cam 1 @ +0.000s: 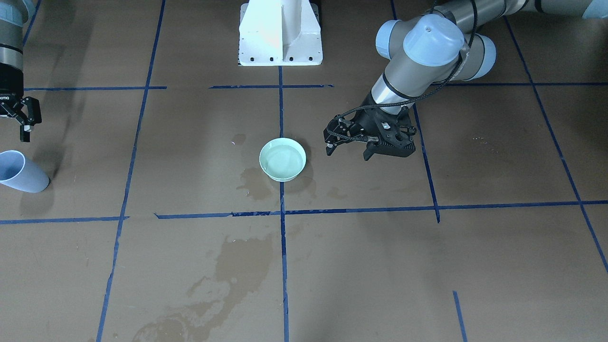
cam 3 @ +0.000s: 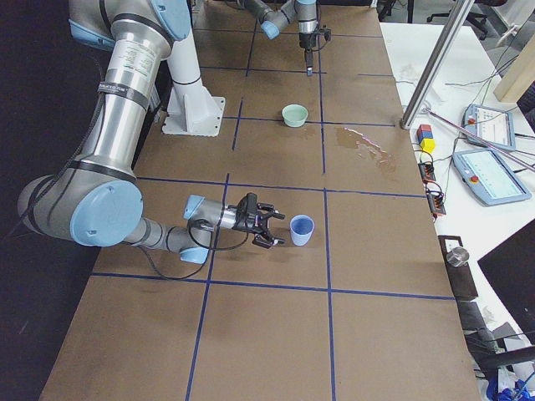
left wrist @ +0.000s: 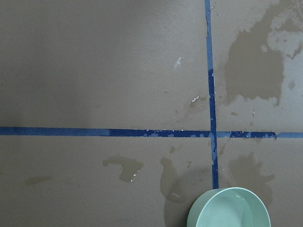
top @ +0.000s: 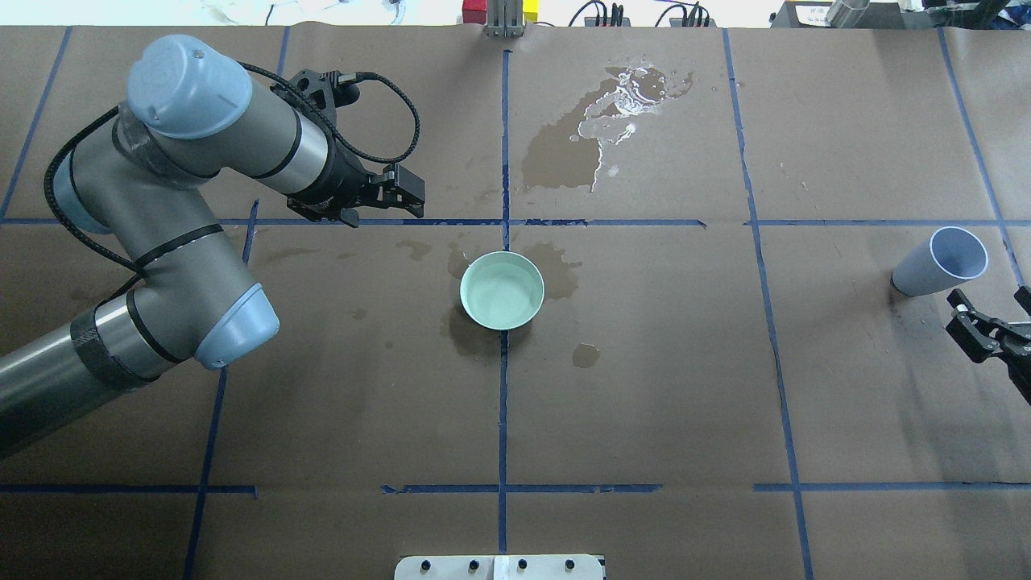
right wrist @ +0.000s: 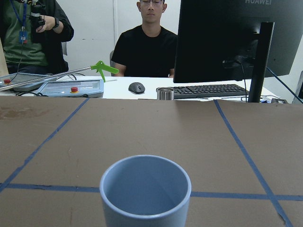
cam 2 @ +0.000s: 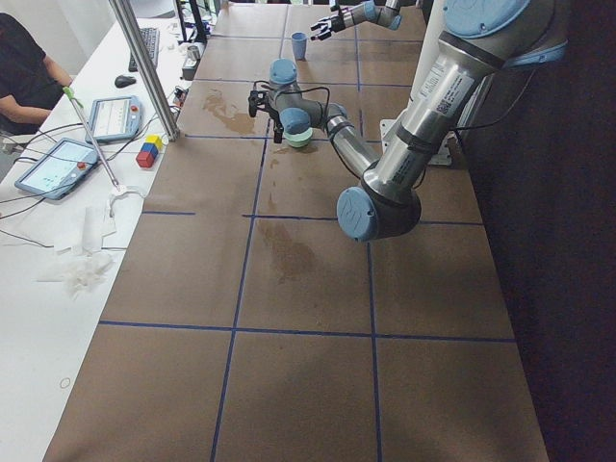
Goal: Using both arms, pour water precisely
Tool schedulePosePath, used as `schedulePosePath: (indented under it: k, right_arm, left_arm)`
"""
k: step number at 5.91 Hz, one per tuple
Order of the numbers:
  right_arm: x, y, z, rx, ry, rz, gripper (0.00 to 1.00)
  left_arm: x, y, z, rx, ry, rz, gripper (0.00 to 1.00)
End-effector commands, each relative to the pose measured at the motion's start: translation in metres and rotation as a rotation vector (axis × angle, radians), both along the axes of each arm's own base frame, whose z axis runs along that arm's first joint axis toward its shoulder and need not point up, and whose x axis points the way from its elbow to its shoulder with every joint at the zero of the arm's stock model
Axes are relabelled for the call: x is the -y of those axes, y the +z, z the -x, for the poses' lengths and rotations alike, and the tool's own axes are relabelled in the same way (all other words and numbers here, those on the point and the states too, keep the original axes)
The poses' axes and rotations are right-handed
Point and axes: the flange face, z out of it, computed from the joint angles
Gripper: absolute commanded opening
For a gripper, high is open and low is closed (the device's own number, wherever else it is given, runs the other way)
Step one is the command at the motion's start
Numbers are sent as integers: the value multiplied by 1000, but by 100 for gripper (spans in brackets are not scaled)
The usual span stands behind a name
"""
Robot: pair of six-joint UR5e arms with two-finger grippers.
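Exterior front-facing: mint-green round shallow bowl near the middle of the brown paper-covered table, holding the clear water as a faint sheen; black two-finger left gripper hovering at the bowl's 3 o'clock, close but apart, fingers spread with nothing between; pale blue tapered cup far off at the bowl's 9 o'clock; black two-finger right gripper at the cup's 12 o'clock, released and empty; dark brown wet stains towards 6 o'clock.

Overhead exterior: bowl central; left gripper at its 10 o'clock; cup standing well apart at 3 o'clock; right gripper at the cup's 5 o'clock, near, not touching.

Exterior left: near arm bent over the bowl; far arm small beside the cup; nothing further to be told about either claw.

Exterior right: cup upright, long axis vertical, just beyond the near arm's splayed fingers, mouth up.

Left wrist-mounted: bowl at 5 o'clock, cut by the lower edge; no fingers visible.

Right wrist-mounted: cup dead centre at 6 o'clock, straight ahead of the claw; no waterline made out inside, so contents impossible to tell.

Judged from this: right arm by far the nearer to the cup, left arm the nearer to the bowl; probably a straight forward reach by the right claw around the upright wall, then a long carry across to the bowl.
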Motion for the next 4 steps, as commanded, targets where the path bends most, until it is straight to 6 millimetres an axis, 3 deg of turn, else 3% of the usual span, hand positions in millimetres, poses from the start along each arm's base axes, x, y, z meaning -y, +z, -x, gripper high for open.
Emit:
schedulePosePath:
  k: [1,2,3,4]
  right_arm:
    - [3,6,16,-4,-6,-1,99]
    - [3,9,16,-20,-9,-3,99]
    - [8,5,31,-20,-16,-14,99]
    - [10,15,37,-50,-26,-22,99]
  left_arm:
    - [0,0,1,0,0,0,100]
    - [0,-2,4,-5,-3,-4,100]
    - [-3,4,5,-1,-1,0,100]
    - [-5,0,9,-8,-2,-6,100]
